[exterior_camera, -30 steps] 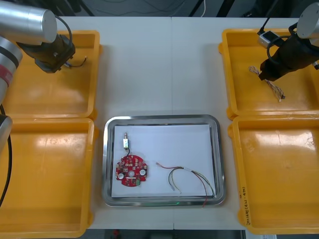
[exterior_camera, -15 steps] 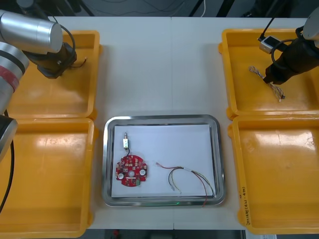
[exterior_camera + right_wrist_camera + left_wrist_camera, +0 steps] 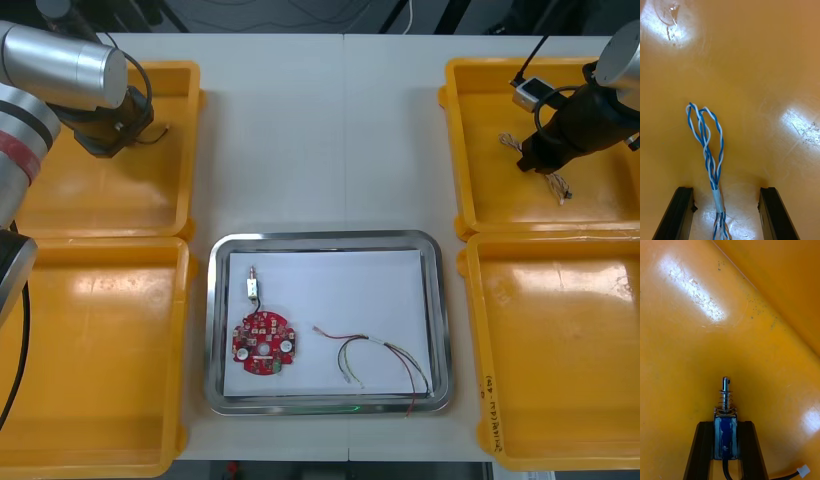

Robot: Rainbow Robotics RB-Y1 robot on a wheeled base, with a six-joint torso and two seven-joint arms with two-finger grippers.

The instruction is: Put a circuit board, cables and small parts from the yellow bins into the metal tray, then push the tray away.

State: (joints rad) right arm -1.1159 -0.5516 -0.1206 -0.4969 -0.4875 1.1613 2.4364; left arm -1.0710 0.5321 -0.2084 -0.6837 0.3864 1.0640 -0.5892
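Front view, tray point(image 3: 325, 238): circuit board point(image 3: 262, 343), cables point(image 3: 378, 352).
Left pincer point(image 3: 726, 425): gripping metal part point(image 3: 725, 397) in bin point(image 3: 696, 333).
Right pincer point(image 3: 726, 190): open astride twisted cable point(image 3: 717, 198).

Overhead front view, wrist views inside bins point(image 3: 100, 185)

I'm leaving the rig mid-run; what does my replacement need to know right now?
Left pincer: shut on a small sprung metal part at the far left yellow bin.
Right pincer: open, astride the twisted blue and white cable in the far right yellow bin.
Done: round red circuit board, second small metal part and a thin-wired cable lie in the metal tray.
Left: move both items over, push the tray away.
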